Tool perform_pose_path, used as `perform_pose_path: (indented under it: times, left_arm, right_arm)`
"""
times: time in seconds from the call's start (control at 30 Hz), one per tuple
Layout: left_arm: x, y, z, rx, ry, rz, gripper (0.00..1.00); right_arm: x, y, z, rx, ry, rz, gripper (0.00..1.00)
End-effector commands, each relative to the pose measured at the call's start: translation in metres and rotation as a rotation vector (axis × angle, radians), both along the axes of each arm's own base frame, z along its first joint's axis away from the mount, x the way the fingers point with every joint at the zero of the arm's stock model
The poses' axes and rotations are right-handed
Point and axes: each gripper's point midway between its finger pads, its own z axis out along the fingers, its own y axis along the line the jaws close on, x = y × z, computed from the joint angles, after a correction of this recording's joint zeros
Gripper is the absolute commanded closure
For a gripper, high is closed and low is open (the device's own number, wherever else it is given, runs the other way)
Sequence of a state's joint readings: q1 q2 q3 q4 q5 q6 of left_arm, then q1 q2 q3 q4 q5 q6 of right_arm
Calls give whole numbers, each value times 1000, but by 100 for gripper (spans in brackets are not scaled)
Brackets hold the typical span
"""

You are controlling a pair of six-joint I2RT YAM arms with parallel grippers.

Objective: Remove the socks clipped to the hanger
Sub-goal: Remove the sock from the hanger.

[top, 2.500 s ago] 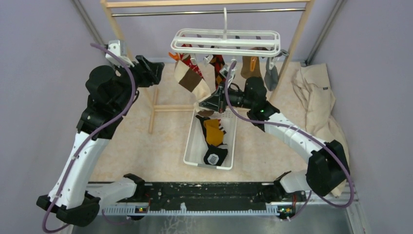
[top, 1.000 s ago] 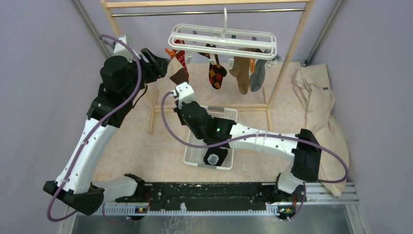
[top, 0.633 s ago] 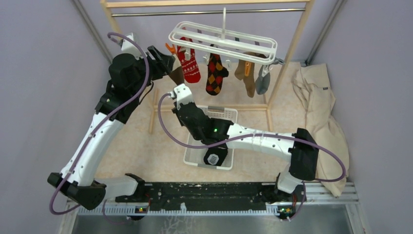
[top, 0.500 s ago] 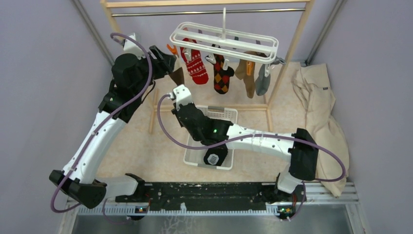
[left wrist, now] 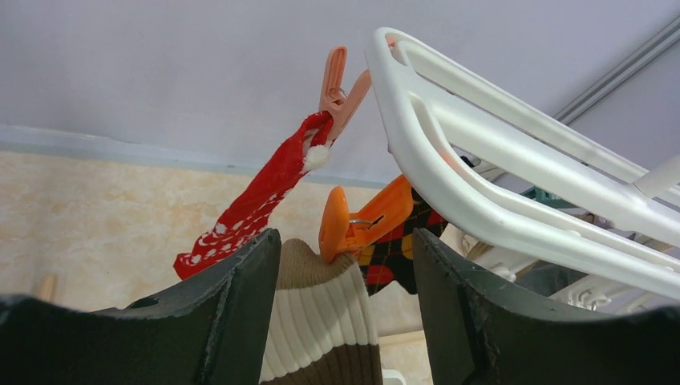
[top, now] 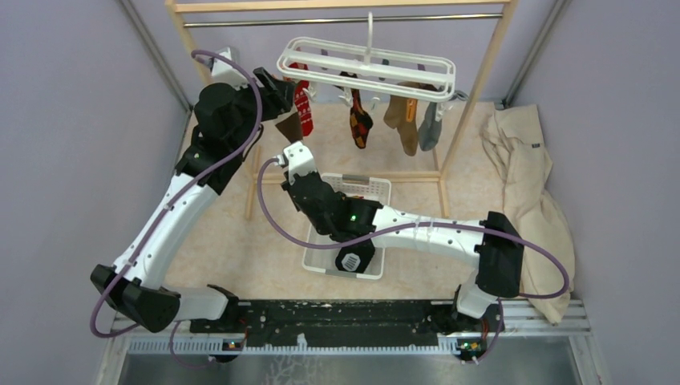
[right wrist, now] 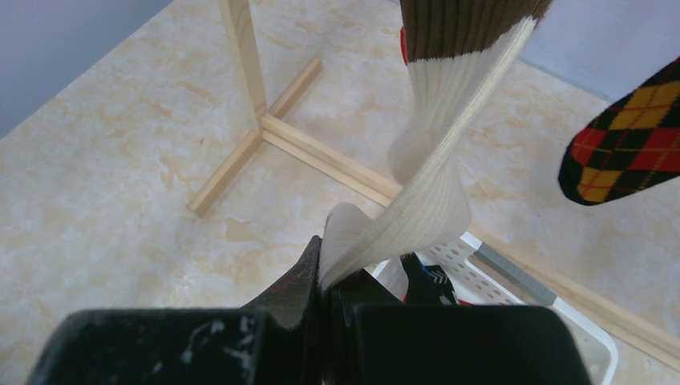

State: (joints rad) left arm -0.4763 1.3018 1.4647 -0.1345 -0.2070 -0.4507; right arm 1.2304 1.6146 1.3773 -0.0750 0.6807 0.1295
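The white hanger (top: 366, 68) hangs from the rack's rod. Clipped to it are a red patterned sock (top: 303, 108), an argyle sock (top: 358, 124), a tan one (top: 405, 120) and a grey one (top: 429, 128). At its left corner an orange clip (left wrist: 361, 224) pinches the cuff of a brown-and-cream striped sock (left wrist: 321, 321). My left gripper (left wrist: 345, 241) is open, one finger on each side of that cuff. My right gripper (right wrist: 325, 277) is shut on the same sock's cream toe end (right wrist: 425, 184), lower down, and the sock is stretched between them.
A white basket (top: 346, 228) holding several socks sits on the floor under my right arm. The wooden rack's posts (top: 481, 80) and foot (right wrist: 265, 120) frame the hanger. A large beige cloth (top: 525, 168) lies at the right wall.
My left gripper has moved right, up to the hanger's left corner, and now straddles the striped sock's cuff. The hanger and its socks have swung. My right arm has hardly moved this last second.
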Motion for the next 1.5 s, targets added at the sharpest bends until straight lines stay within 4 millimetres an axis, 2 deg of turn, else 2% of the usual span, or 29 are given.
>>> perform_pose_path:
  times: [0.0, 0.37, 0.57, 0.6, 0.9, 1.13, 1.33, 1.47]
  left_arm:
    - [5, 0, 13, -9, -54, 17, 32]
    - [14, 0, 15, -20, -81, 47, 32]
    - [19, -5, 7, -27, -61, 42, 32]
    - [20, -5, 13, -40, -83, 42, 32]
    - [19, -4, 19, -65, -100, 60, 33]
    - [21, -5, 19, -76, -108, 61, 42]
    - [22, -6, 19, -78, -114, 61, 64]
    - [22, -7, 19, -74, -115, 60, 70]
  right_arm:
    - [-2, 8, 33, 69, -41, 4, 100]
    - [-5, 4, 32, 74, -38, 4, 100]
    - [-6, 2, 31, 74, -37, 5, 100]
    - [-6, 2, 32, 76, -37, 5, 100]
    - [-8, 0, 30, 73, -33, 6, 100]
    - [-10, -2, 29, 71, -30, 8, 100]
    - [-12, -3, 27, 66, -29, 11, 100]
    - [-13, -3, 24, 61, -25, 13, 100]
